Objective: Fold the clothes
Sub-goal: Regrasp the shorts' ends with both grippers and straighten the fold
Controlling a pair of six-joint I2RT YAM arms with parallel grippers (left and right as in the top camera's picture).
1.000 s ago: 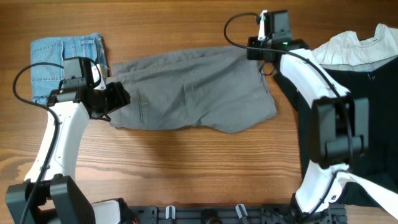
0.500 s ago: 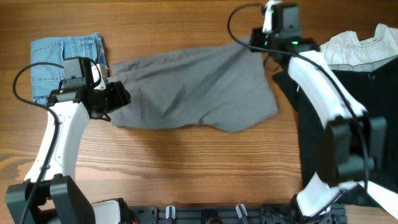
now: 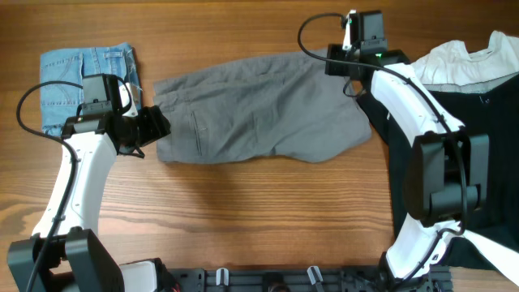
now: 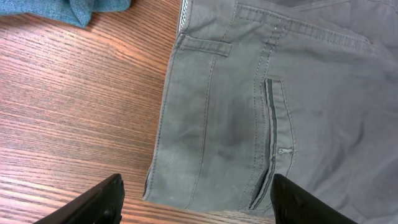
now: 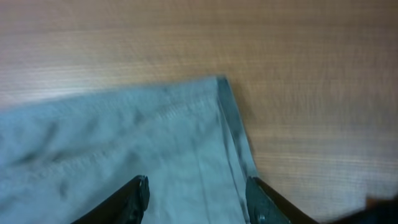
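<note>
Grey shorts (image 3: 259, 109) lay flat on the worktop (image 3: 259, 211); left fingers (image 3: 156, 130) stood wide over the waistband, right fingers (image 3: 350, 71) apart above a hem corner, holding nothing.

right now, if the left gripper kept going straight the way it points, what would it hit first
The grey shorts: the open left gripper points at their near edge beside the pocket, nothing in between. Its height above the cloth is unclear.
</note>
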